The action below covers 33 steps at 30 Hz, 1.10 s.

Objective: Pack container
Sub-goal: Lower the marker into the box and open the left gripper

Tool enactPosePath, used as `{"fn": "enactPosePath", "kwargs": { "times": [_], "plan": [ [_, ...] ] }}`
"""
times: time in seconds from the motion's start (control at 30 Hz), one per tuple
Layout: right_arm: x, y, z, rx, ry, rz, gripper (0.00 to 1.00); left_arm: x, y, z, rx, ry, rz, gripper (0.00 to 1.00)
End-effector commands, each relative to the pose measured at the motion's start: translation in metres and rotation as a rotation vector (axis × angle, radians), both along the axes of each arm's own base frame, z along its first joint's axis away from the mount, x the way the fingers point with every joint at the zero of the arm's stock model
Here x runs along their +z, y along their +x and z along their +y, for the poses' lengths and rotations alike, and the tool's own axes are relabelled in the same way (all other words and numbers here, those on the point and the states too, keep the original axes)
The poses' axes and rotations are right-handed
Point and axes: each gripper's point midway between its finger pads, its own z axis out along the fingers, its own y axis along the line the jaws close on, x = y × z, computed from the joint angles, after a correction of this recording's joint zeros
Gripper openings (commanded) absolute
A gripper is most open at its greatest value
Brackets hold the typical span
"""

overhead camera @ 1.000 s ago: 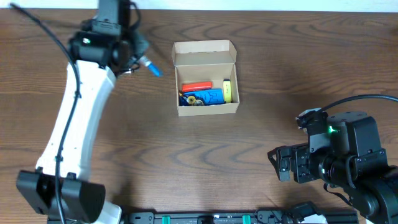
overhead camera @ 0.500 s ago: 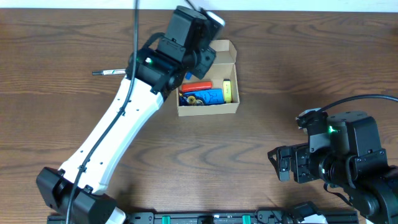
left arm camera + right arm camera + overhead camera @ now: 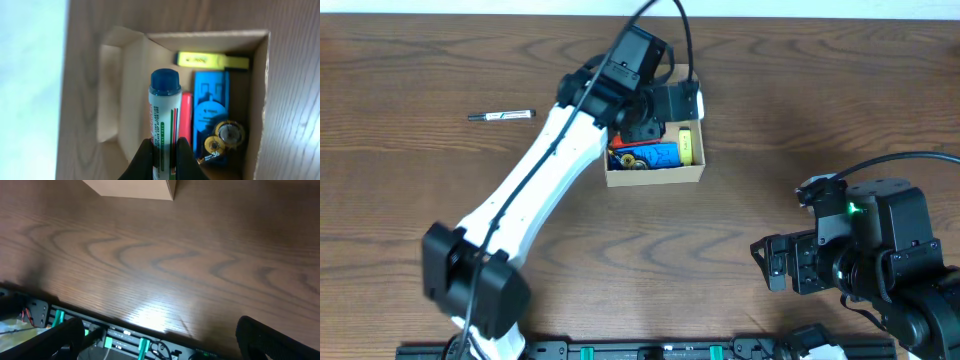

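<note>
Left pincer [image 3: 164, 152], clamped on the blue-capped marker [image 3: 164, 115]: the container [image 3: 134, 95] lies open directly beneath it, long axis parallel to your marker; your left arm is nearer.

Holding a marker [image 3: 164, 120] in the left gripper [image 3: 165, 150] above the box [image 3: 655, 178], with a pen [image 3: 502, 116] lying well left of it.

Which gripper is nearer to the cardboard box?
Left. The left gripper hangs over the cardboard box, holding a marker; the right gripper is far off to its right.
</note>
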Motion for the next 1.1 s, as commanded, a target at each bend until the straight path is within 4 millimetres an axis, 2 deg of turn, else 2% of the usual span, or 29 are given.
{"fn": "enactPosePath", "kwargs": {
  "times": [0.0, 0.1, 0.23, 0.53, 0.67, 0.77, 0.83, 0.9, 1.07],
  "plan": [
    [0.0, 0.0, 0.0, -0.013, 0.01, 0.007, 0.99, -0.028, 0.0, -0.005, -0.09, 0.047, 0.037, 0.05],
    [0.0, 0.0, 0.0, -0.013, 0.01, 0.008, 0.99, -0.044, -0.002, -0.011, -0.122, 0.043, 0.08, 0.06],
    [0.0, 0.0, 0.0, -0.013, 0.01, 0.007, 0.99, -0.057, -0.005, -0.016, -0.138, 0.031, 0.12, 0.06],
    [0.0, 0.0, 0.0, -0.013, 0.01, 0.007, 0.99, -0.097, -0.009, -0.011, -0.13, 0.09, 0.211, 0.06],
    [0.0, 0.0, 0.0, -0.013, 0.01, 0.007, 0.99, -0.106, -0.004, -0.005, -0.11, 0.135, 0.205, 0.06],
    [0.0, 0.0, 0.0, -0.013, 0.01, 0.008, 0.99, -0.106, -0.004, -0.004, -0.108, 0.136, 0.205, 0.2],
    [0.0, 0.0, 0.0, -0.013, 0.01, 0.007, 0.99, -0.106, -0.004, -0.004, -0.099, 0.133, 0.207, 0.4],
    [0.0, 0.0, 0.0, -0.013, 0.01, 0.007, 0.99, -0.106, -0.004, -0.004, -0.099, 0.133, 0.208, 0.47],
    [0.0, 0.0, 0.0, -0.013, 0.01, 0.008, 0.99, -0.097, -0.004, -0.005, -0.071, 0.114, 0.201, 0.49]
  ]
}}
